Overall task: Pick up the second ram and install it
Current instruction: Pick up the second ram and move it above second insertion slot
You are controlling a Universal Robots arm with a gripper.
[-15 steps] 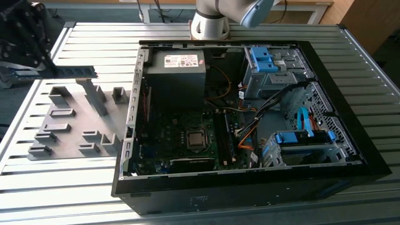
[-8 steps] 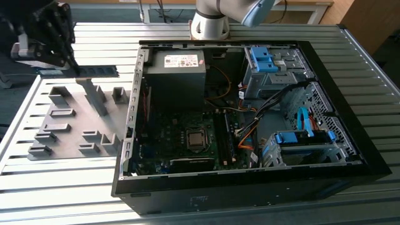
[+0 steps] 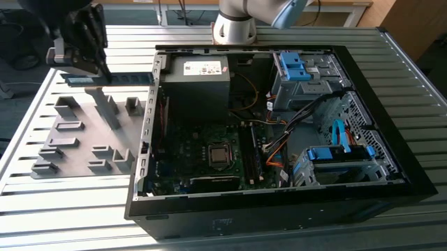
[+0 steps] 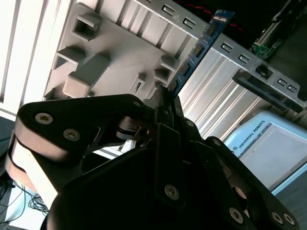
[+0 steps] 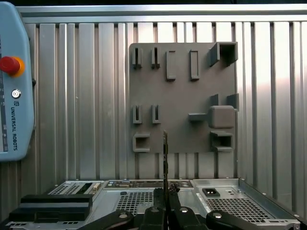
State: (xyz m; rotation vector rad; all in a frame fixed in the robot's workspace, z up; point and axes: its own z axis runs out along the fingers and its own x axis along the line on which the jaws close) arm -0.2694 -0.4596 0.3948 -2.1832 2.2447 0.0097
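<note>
The second ram (image 3: 129, 78) is a thin blue-green strip held level in the air, above the far end of the grey fixture plate (image 3: 77, 141) and just outside the computer case's wall on the exterior view's left. My gripper (image 3: 96, 74) is shut on it near its middle. In the second wrist view the ram (image 4: 199, 48) sticks out past the fingertips (image 4: 165, 98) towards the case. The first wrist view has the ram (image 5: 165, 153) edge-on, rising from the closed gripper (image 5: 166, 199) over the fixture plate (image 5: 182, 96).
The open computer case (image 3: 391, 172) lies on the slatted metal table (image 3: 70, 204), with its motherboard and memory slots (image 3: 255, 151) exposed beside the power supply (image 3: 199, 78). Blue drive cages (image 3: 335, 157) stand on the exterior view's right. A teach pendant (image 5: 14, 81) lies on the table.
</note>
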